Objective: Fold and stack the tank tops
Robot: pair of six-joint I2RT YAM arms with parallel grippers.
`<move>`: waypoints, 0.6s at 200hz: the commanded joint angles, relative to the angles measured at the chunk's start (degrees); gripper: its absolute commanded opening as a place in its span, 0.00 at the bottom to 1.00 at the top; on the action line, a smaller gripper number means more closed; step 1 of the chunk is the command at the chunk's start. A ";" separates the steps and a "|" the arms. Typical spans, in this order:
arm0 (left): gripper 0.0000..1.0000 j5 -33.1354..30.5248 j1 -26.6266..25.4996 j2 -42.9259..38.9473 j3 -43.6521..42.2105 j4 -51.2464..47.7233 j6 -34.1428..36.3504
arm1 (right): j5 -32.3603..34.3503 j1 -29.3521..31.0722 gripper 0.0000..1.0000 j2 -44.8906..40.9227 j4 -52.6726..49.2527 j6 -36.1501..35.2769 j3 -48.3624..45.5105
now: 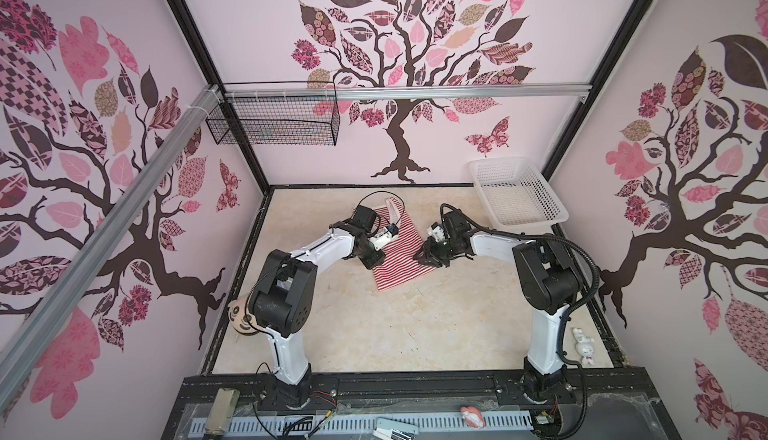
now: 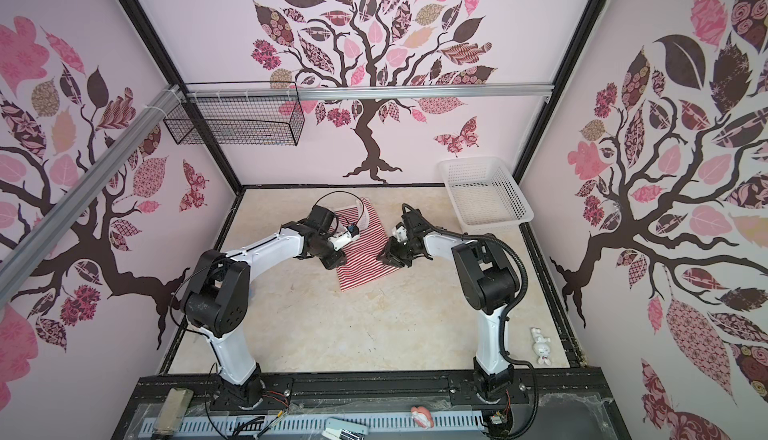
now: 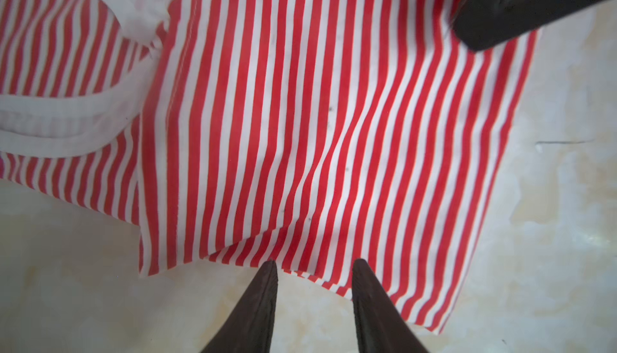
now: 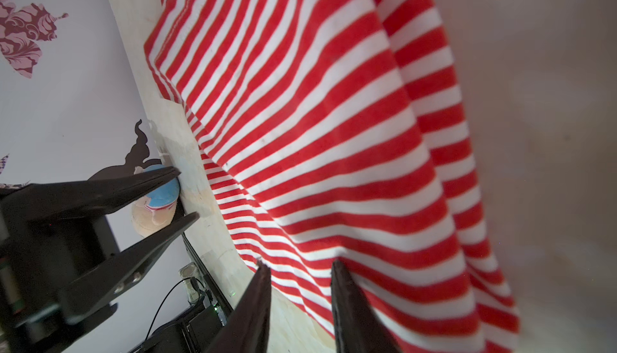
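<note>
One red-and-white striped tank top lies on the marble table, folded over on itself, its white-trimmed straps toward the back wall. My left gripper is open at the garment's left edge, tips just touching the fabric border, the cloth's edge running between them. My right gripper is open at the right edge; the cloth's edge runs across the gap and one finger rests over the stripes. Each wrist view also shows the opposite gripper.
A white plastic basket stands at the back right corner. A black wire basket hangs on the back rail. A plush doll sits by the left arm's base, and a small white bunny figure lies front right.
</note>
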 commanded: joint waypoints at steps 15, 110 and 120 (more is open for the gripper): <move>0.41 -2.36 0.66 1.85 -1.65 -1.67 2.11 | 0.04 -0.63 0.34 0.75 -0.35 -0.75 1.63; 0.37 -7.69 0.86 0.02 -5.24 -5.33 6.21 | 1.71 -0.60 0.34 -0.45 1.74 -0.14 -4.95; 0.37 -7.19 1.17 -2.31 -5.62 -4.68 5.80 | 1.33 -0.58 0.34 -1.17 1.46 -0.06 -4.85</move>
